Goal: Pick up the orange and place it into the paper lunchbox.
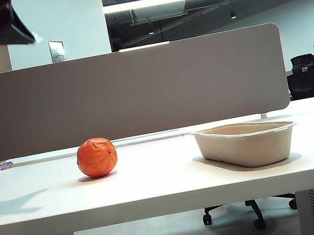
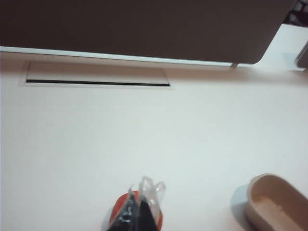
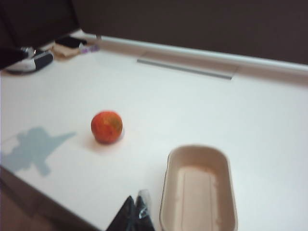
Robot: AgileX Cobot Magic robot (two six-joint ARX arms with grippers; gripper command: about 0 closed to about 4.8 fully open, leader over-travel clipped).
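- On the exterior view I am seeing the orange sitting on the white table, left of centre in the frame, skin wrinkled.
- The paper lunchbox is resting on the same table, right of centre, well apart from the orange and holding nothing.
- A grey divider panel is standing along the far edge of the table, behind both.
- A dark piece of arm is showing in the upper left corner of the exterior view; I cannot tell which part it is.
- An arm's shadow is lying on the table at the left edge of that frame.
- The left gripper is hanging above the table with its fingers pressed together, holding nothing; the orange is peeking out just behind the tips, partly hidden.
- The lunchbox is showing at the lower right of the left wrist frame.
- The right gripper is hanging near the table's front edge, well clear of the lunchbox, tips looking closed and empty.
- The orange is sitting left of centre in that frame, apart from the right gripper.
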